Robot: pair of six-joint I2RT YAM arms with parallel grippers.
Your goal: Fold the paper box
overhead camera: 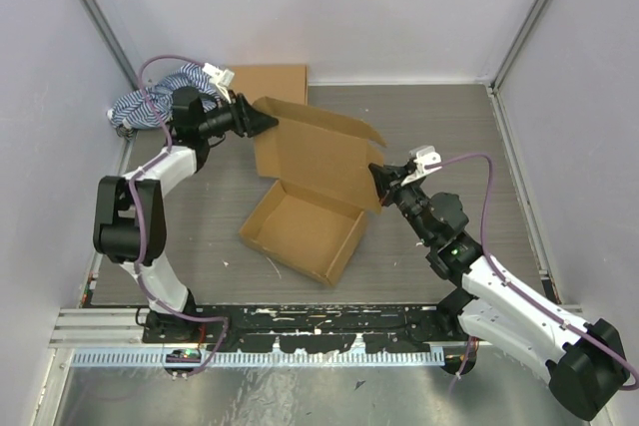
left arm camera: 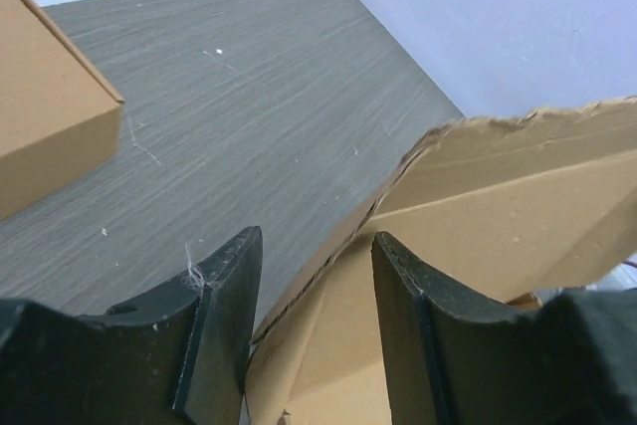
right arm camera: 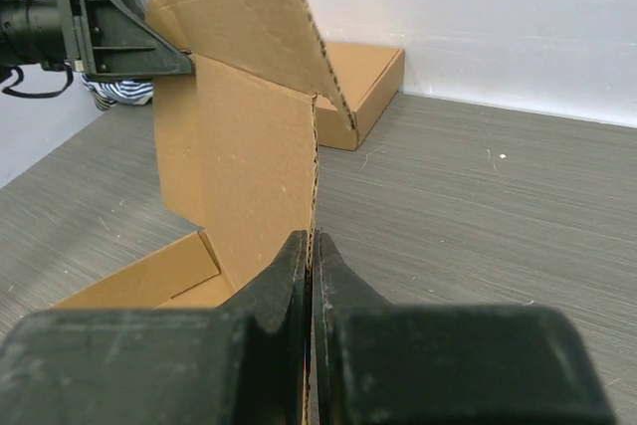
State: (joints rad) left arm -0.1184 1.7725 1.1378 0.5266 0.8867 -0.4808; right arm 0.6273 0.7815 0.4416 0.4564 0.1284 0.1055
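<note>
The paper box (overhead camera: 300,231) lies in the middle of the table with its shallow tray open and its lid panel (overhead camera: 315,152) standing up behind it. My right gripper (right arm camera: 312,241) is shut on the lid's right edge, the corrugated edge pinched between its fingers. My left gripper (left arm camera: 317,246) is open at the lid's upper left corner (overhead camera: 262,122). That flap's edge (left arm camera: 328,256) runs between the left jaws, close to the left finger, with a gap to the right one. A side flap (right arm camera: 259,17) sticks up at the lid's top.
A second, compact brown cardboard box (overhead camera: 268,82) sits at the back, left of centre, against the wall. A blue-and-white striped cloth (overhead camera: 150,107) is bunched at the back left behind my left arm. White walls close in the table on three sides.
</note>
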